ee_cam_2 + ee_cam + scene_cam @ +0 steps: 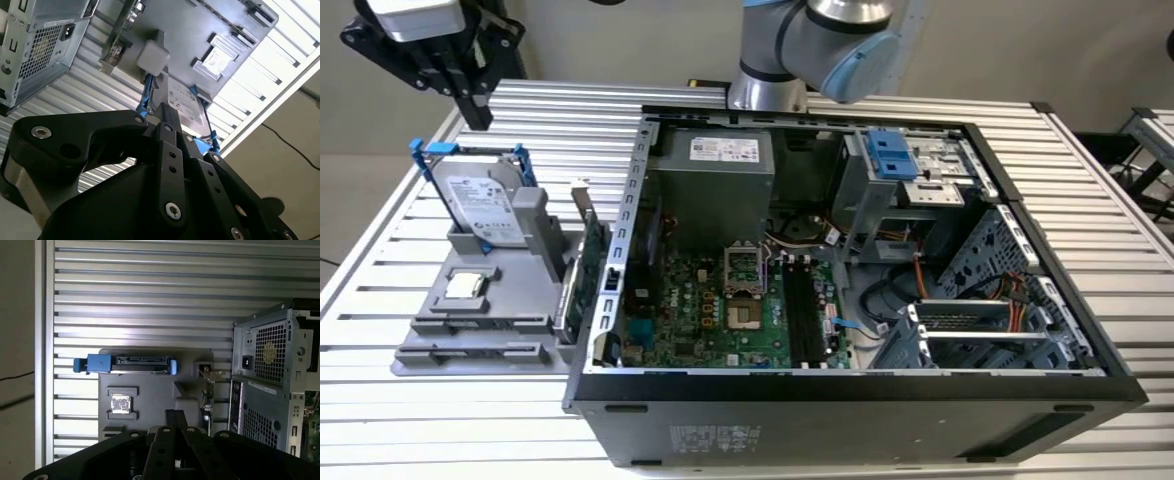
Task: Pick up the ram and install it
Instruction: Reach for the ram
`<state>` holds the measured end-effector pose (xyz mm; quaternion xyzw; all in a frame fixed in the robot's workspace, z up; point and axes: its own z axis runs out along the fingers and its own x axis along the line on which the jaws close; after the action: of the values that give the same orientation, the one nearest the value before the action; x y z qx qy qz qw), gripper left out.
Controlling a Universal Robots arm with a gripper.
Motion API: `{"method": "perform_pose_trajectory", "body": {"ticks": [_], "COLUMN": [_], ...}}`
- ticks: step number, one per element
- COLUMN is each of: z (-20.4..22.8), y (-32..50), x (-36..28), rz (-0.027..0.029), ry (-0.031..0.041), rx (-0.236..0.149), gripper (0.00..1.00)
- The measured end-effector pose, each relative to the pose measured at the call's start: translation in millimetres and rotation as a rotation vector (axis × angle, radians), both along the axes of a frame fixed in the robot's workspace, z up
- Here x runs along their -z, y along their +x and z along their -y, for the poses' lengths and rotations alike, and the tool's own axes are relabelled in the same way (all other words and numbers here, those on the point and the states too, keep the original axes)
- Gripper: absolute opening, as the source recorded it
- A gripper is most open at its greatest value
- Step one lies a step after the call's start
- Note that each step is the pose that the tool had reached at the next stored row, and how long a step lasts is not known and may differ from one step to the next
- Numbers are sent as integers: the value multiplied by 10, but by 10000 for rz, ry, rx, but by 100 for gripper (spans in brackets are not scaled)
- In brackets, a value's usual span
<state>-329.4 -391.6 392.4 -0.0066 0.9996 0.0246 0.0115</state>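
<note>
My gripper (479, 118) hangs high over the table's far corner at the exterior view's left, above and behind the grey parts holder (467, 335). Its black fingers look pressed together with nothing between them in both wrist views (164, 111) (175, 413). The ram is likely in the long narrow slots at the holder's front; the green expansion card stands on edge along the holder's side nearest the case. The black memory slots (803, 312) lie on the motherboard inside the open computer case (854, 392).
A silver hard drive with blue rails (480, 205) (131, 364) stands upright in the holder below the gripper. A small square chip (464, 287) (121, 404) sits in a holder pocket. The arm's base (767, 90) stands behind the case on the slatted table (400, 420).
</note>
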Motion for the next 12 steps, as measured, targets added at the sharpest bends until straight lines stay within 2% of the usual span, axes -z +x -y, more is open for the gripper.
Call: {"method": "perform_pose_trajectory", "body": {"ticks": [12], "z": [-14], "y": [-233], "x": [2], "rz": [1], "ry": [0], "rx": [0], "gripper": [0]}}
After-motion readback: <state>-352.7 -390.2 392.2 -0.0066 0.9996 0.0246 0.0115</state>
